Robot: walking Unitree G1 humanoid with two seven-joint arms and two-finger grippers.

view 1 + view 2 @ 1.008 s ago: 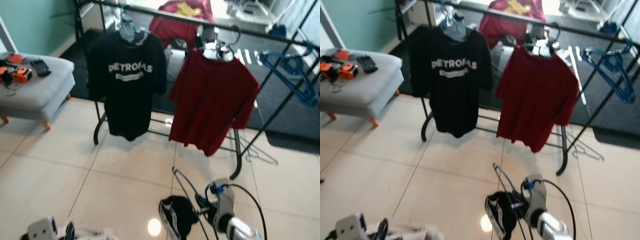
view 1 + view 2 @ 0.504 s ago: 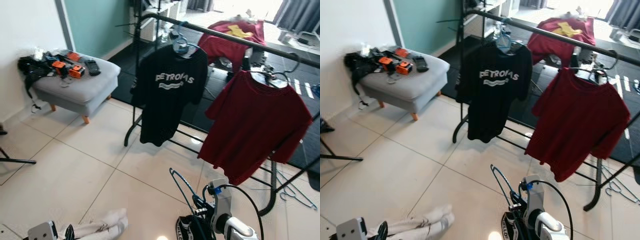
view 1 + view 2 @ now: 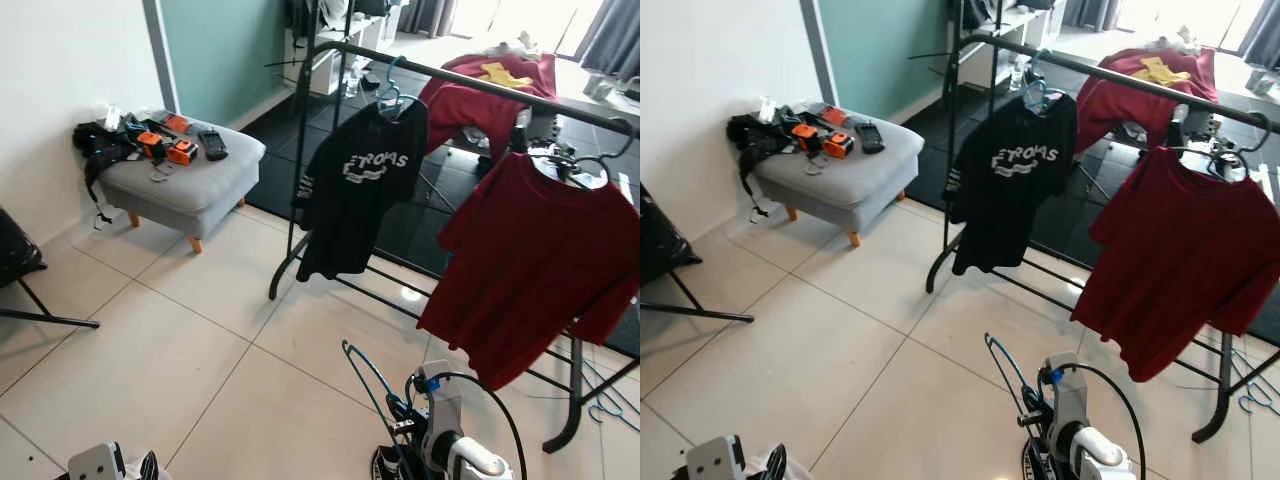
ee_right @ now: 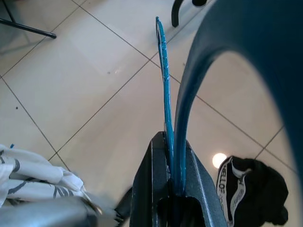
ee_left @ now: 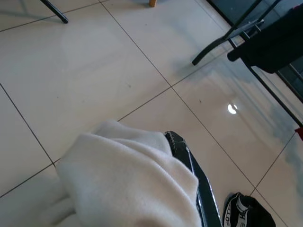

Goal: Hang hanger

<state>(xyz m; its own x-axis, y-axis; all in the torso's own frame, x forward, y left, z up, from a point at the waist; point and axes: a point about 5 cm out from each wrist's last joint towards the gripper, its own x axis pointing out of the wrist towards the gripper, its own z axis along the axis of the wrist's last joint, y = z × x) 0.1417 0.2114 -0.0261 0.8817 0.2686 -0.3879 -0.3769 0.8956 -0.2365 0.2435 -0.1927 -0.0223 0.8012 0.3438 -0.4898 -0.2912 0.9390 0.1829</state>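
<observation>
The robot's view has swung left along the black metal clothes rack [image 3: 470, 82], so the grey cushioned stool [image 3: 185, 180] by the white wall is now in full sight. Its right gripper [image 4: 173, 182] stays clamped on the thin blue wire hanger [image 4: 165, 101], held low over the tiled floor (still well short of the rail). The left gripper [image 5: 189, 161] carries a white cloth [image 5: 128, 184]; whether its fingers are clamped on it, I cannot tell. Hanging looks yet to begin.
</observation>
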